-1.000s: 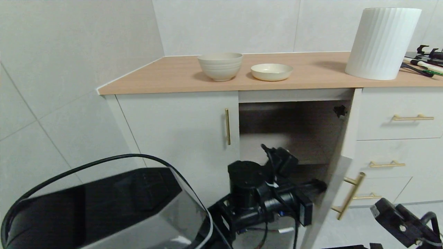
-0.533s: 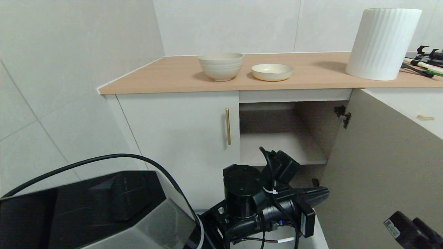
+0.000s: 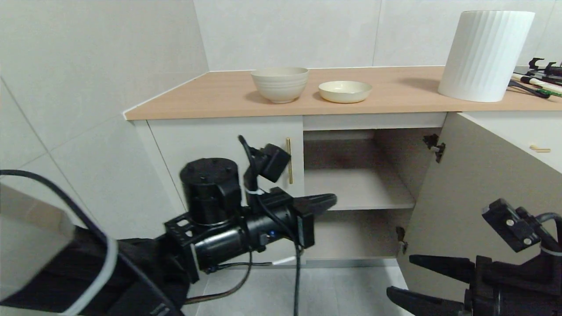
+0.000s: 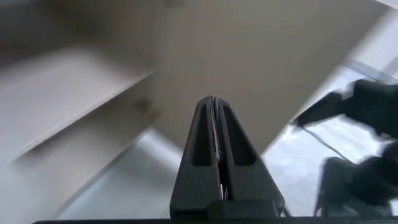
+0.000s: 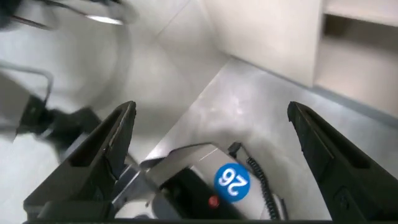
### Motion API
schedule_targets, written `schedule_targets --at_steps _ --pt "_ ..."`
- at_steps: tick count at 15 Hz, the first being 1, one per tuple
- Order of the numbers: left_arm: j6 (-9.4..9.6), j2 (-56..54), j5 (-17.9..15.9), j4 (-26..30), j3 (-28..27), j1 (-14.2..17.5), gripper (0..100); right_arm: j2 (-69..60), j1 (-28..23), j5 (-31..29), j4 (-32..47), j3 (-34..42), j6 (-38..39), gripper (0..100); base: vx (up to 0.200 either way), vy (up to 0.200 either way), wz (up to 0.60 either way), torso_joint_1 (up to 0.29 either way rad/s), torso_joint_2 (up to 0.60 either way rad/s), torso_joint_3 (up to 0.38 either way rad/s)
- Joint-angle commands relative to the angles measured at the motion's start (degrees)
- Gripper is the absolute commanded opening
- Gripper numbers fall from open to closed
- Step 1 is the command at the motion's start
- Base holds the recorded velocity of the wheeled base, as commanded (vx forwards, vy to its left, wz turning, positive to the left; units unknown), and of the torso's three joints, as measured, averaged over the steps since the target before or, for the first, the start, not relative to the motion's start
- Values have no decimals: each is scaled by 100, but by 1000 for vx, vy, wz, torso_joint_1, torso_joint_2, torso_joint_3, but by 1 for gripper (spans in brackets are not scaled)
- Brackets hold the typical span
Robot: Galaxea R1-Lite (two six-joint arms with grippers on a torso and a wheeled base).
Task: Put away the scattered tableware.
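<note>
Ribbed cream ceramic bowl [image 3: 279, 83], shallow cream dish [image 3: 345, 91]: on the counter above open white cupboard [image 3: 355, 188]. Left gripper [image 3: 328, 201]: clenched, empty, before cupboard. Right gripper [image 3: 401, 276]: released, beside its door. Likely next: keep both grippers before cupboard.

I face a corner of pale, large-tiled walls [image 3: 88, 66] under even light. A table [image 3: 210, 94] with a wood-grain top runs along the back wall, and its left edge lies against the side wall. Under its front edge sits a light grey cabinet [image 3: 219, 136]. The cabinet's left door is closed, with an upright brass handle [image 3: 289, 175] near that door's right edge. The right door [image 3: 465, 175] stands swung wide on a dark hinge [image 3: 432, 145]. Inside, one shelf [image 3: 355, 188] splits the space into upper and lower compartments. The floor [image 3: 342, 289] is grey. Past the open door, under the table's right end, a pale front carries a brass pull [image 3: 539, 149].
</note>
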Motion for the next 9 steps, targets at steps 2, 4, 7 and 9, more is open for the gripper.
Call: schedule_targets --at_steps 2,4,7,9 --pt "62 -2284 -10 2145 437 1344 0 313 -48 -122 463 -865 -28 100 0 0 0 0 0 0" --pt "300 -2864 -19 2953 507 1696 0 699 -48 -122 946 -1683 -90 100 0 0 0 0 0 0" --pt "300 -3374 -19 3305 586 1854 0 1288 -347 -78 1043 -2456 -529 100 0 0 0 0 0 0" --pt "300 -3400 -10 3331 560 1863 100 1525 -382 -78 1034 -2711 -538 100 0 0 0 0 0 0"
